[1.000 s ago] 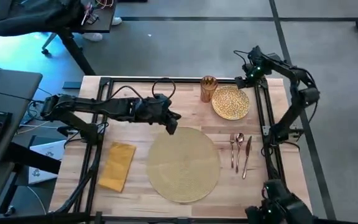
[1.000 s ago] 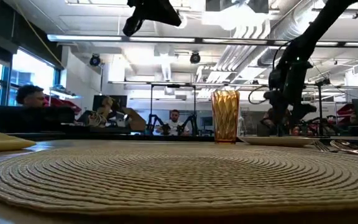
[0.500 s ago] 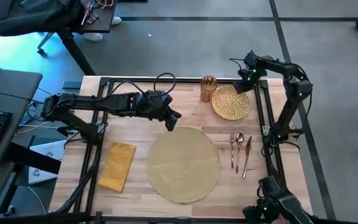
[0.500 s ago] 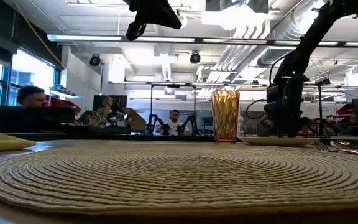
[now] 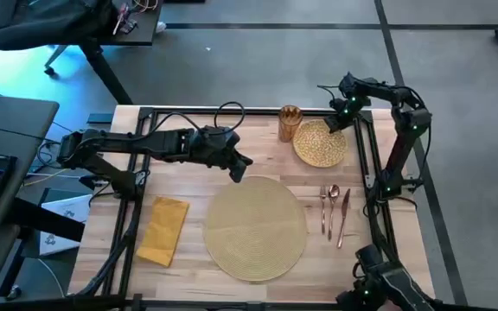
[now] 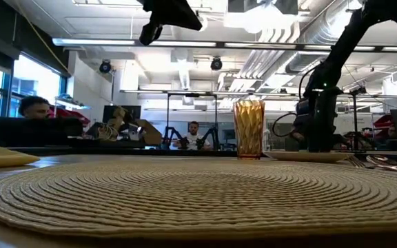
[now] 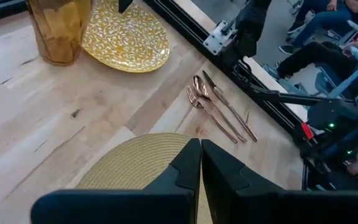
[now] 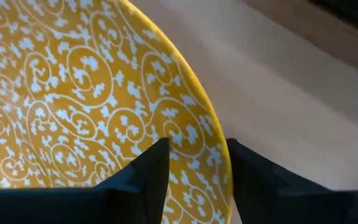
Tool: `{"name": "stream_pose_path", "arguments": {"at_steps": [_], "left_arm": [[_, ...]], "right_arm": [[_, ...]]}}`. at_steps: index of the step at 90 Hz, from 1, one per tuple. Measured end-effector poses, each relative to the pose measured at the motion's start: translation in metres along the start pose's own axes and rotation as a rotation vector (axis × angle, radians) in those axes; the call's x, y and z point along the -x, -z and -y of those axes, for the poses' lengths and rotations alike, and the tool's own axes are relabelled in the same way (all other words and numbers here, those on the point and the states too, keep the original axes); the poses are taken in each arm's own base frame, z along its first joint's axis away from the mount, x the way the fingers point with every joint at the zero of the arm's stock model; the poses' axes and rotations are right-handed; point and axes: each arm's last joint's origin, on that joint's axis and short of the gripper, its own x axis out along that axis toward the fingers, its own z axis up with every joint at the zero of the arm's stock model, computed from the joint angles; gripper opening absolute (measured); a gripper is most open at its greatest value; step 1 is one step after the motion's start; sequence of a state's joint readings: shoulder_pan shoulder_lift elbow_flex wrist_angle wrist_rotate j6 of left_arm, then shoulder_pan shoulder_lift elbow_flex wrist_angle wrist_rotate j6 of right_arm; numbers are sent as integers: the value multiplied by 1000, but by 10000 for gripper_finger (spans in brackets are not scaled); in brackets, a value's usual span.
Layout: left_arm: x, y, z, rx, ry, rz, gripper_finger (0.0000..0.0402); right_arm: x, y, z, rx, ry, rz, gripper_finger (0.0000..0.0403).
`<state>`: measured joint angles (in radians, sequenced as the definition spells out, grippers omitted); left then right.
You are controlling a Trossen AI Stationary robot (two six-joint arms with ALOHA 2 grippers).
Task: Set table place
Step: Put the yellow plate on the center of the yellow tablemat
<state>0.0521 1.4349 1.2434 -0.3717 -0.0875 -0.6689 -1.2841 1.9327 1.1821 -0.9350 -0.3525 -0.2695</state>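
1. The right gripper sits at the far right of the table, low over the far edge of the gold patterned plate. In the right wrist view its two dark fingers stand apart with the plate's rim showing in the gap between them; whether they touch the plate cannot be told.
2. The left gripper hangs above the table just beyond the far-left edge of the round woven placemat. In the left wrist view its fingers are pressed together with nothing between them.
3. The placemat lies flat at the middle of the table's near half, bare on top.
4. The plate lies beyond the placemat toward the far right corner, well clear of it. An amber ribbed glass stands upright just beside the plate's left edge.
5. A fork, a spoon and a knife lie side by side on the wood to the right of the placemat.
6. A mustard-yellow napkin lies folded on the wood to the left of the placemat, apart from it.
7. In the low view, people sit in the room behind the table.
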Motion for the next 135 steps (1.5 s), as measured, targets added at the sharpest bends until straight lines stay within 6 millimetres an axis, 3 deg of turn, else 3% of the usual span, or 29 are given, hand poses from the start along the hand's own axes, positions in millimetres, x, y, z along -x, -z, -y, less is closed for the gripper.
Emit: {"name": "stream_pose_path", "arguments": {"at_steps": [48, 79, 98, 135], "left_arm": [[0, 0, 0, 12, 1, 3, 0], [0, 0, 1, 55, 8, 6, 0], [0, -1, 3, 63, 20, 20, 0], [0, -2, 3, 63, 20, 20, 0]], "right_arm": [[-14, 10, -1, 87, -111, -4, 25], [-18, 12, -13, 176, -171, -48, 10], [-20, 18, -28, 270, -349, -66, 3], [-13, 24, -41, 199, -707, 10, 2]]}}
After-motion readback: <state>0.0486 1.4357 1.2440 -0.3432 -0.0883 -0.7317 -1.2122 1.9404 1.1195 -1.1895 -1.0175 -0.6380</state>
